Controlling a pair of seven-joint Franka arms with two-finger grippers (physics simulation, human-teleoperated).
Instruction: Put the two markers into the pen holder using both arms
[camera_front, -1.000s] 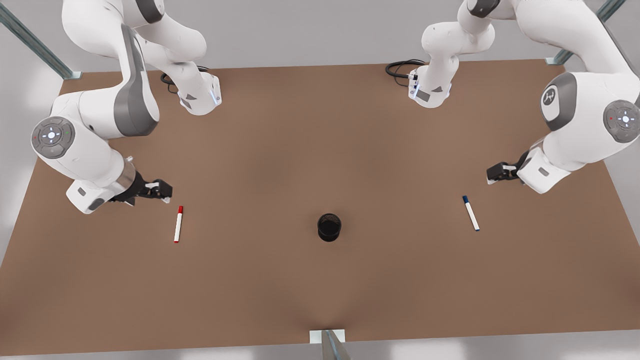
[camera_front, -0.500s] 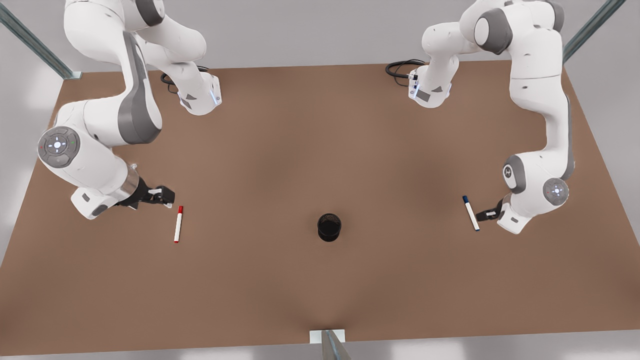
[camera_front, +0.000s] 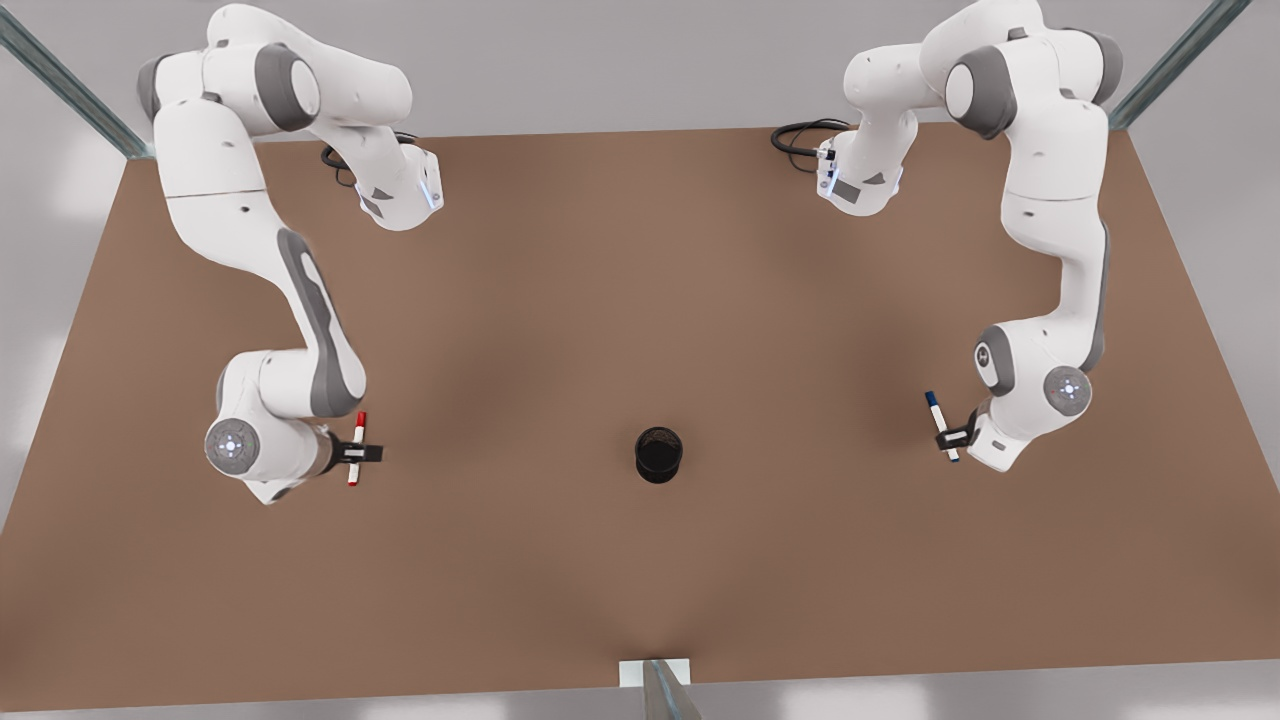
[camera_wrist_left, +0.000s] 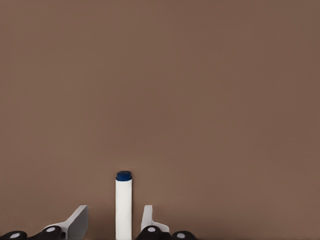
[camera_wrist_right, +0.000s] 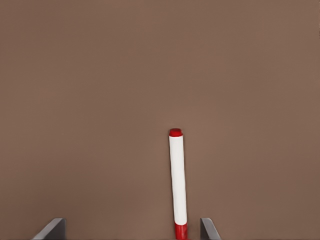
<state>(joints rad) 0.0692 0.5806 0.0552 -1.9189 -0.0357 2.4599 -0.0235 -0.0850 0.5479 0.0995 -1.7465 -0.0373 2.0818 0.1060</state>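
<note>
The red-capped marker (camera_front: 360, 422) lies flat on the brown table at the front view's left. My right gripper (camera_front: 360, 453) is down over its lower half, open, one finger on each side. In the right wrist view this marker (camera_wrist_right: 177, 180) runs between the wide-apart fingertips (camera_wrist_right: 207, 228), nearer one of them. The blue-capped marker (camera_front: 934, 404) lies at the front view's right with my left gripper (camera_front: 950, 437) open around it. In the left wrist view that marker (camera_wrist_left: 123, 205) stands between the fingers (camera_wrist_left: 79, 220) with gaps on both sides. The black pen holder (camera_front: 658, 453) stands upright midway between them.
The brown table (camera_front: 640, 300) spreads wide around the holder. Both arm bases (camera_front: 400, 195) sit at the far edge with black cables (camera_front: 800, 135). A metal post (camera_front: 660, 690) rises at the near edge's middle.
Both arms have swung down and in. The right gripper went from beside the red marker's cap to straddling its barrel. The left gripper closed the last gap and now straddles the blue marker.
</note>
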